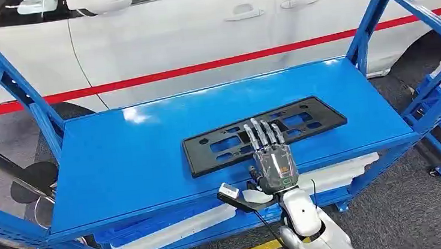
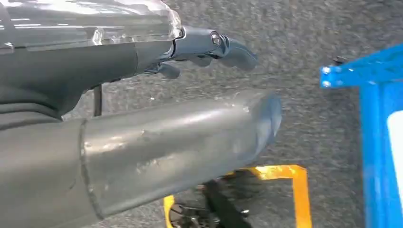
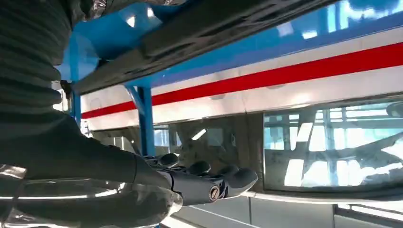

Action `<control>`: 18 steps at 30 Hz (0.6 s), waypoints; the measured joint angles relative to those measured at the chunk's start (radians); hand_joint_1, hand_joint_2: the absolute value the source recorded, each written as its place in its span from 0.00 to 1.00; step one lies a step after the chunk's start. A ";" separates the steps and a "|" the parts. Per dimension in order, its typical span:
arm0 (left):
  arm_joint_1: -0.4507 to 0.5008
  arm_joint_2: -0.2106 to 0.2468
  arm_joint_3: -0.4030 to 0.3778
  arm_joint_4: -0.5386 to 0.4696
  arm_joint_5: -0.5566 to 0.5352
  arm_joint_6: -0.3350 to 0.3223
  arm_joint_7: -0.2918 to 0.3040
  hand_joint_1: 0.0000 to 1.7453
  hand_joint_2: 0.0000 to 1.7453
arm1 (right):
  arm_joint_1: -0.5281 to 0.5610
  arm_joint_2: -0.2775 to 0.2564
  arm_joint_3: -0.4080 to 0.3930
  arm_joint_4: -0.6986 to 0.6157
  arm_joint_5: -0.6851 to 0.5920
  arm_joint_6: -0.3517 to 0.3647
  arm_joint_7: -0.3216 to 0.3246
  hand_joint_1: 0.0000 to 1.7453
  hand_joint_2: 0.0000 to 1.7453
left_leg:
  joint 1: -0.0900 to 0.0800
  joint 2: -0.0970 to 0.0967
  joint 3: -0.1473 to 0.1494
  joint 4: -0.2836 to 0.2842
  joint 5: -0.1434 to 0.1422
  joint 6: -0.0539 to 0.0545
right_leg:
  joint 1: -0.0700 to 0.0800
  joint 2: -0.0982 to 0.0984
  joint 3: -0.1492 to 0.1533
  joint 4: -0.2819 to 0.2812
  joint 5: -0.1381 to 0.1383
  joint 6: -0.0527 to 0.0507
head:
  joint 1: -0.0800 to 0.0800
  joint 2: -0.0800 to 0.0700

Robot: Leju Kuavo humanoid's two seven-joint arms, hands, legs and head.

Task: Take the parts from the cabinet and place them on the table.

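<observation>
On the top shelf of the blue cabinet (image 1: 119,163) you have the one part that matters, a flat black plate frame (image 1: 264,134) with rectangular cut-outs, lying lengthwise and slightly skewed, its right end further back than its left. Your right hand (image 1: 272,156) reaches over the shelf's front edge with its palm down and its fingers (image 1: 259,134) stretched straight forward, side by side, across the frame's near long edge about midway along it. From the head view you can see the fingertips overlapping the frame, and the thumb sticks out to the side near the shelf edge. Whether the fingers press on the frame or hover just above it, you cannot tell, and nothing shows them wrapped round it.

From the right wrist view, the hand (image 3: 199,183) looks flat and extended, fingers lined up with small gaps, while the frame's dark edge (image 3: 199,38) runs across close to the camera against the blue shelf.

Your left hand (image 2: 204,47) hangs over grey carpet, holding nothing, its fingers slightly bent and apart. Beside it you can see a corner of blue racking (image 2: 375,142) and a yellow floor marking (image 2: 290,183).

Below the top shelf, pale white parts (image 1: 173,234) lie on the lower level. Behind the cabinet stands a white car (image 1: 198,30) with a red stripe along its side.
</observation>
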 joint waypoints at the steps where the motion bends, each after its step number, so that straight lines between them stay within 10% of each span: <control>1: -0.001 0.000 0.000 0.000 -0.001 -0.001 0.003 0.00 0.00 | -0.004 -0.001 0.004 0.003 0.006 0.013 0.000 0.00 1.00 | -0.005 -0.001 -0.001 -0.001 -0.015 0.003 | 0.003 0.006 0.005 0.010 -0.004 0.009 | 0.000 0.000; 6: -0.004 0.002 -0.025 -0.002 -0.001 -0.004 0.003 0.00 0.00 | -0.055 -0.014 0.037 0.008 0.066 0.083 0.003 0.00 1.00 | 0.002 -0.002 0.034 -0.033 -0.022 0.025 | -0.002 0.002 0.013 0.022 -0.044 0.043 | 0.002 0.000; 10: -0.008 0.003 -0.044 -0.002 -0.004 -0.005 0.005 0.00 0.00 | -0.113 -0.046 0.095 0.032 0.091 0.175 0.018 0.00 1.00 | 0.005 -0.001 0.055 -0.036 -0.042 0.028 | -0.026 0.002 -0.173 0.296 -0.123 0.068 | 0.002 0.000; 12: -0.007 0.003 -0.048 -0.002 -0.004 -0.005 0.005 0.00 0.00 | -0.134 -0.056 0.113 0.043 0.091 0.184 0.018 0.00 1.00 | 0.008 -0.004 0.072 -0.035 -0.054 0.023 | -0.035 0.001 -0.184 0.250 -0.042 0.077 | 0.002 0.000; 14: -0.006 0.003 -0.052 -0.002 -0.004 -0.005 0.006 0.00 0.00 | -0.154 -0.067 0.126 0.053 0.091 0.187 0.019 0.00 1.00 | 0.014 -0.007 0.093 -0.033 -0.069 0.012 | -0.040 -0.001 -0.126 0.065 0.093 0.080 | 0.002 0.000; 18: -0.007 0.002 -0.055 -0.002 -0.004 -0.005 0.006 0.00 0.00 | -0.172 -0.076 0.142 0.068 0.092 0.193 0.019 0.00 1.00 | 0.010 -0.009 0.094 -0.036 -0.073 -0.011 | -0.024 0.002 -0.113 0.018 0.083 0.052 | 0.002 0.000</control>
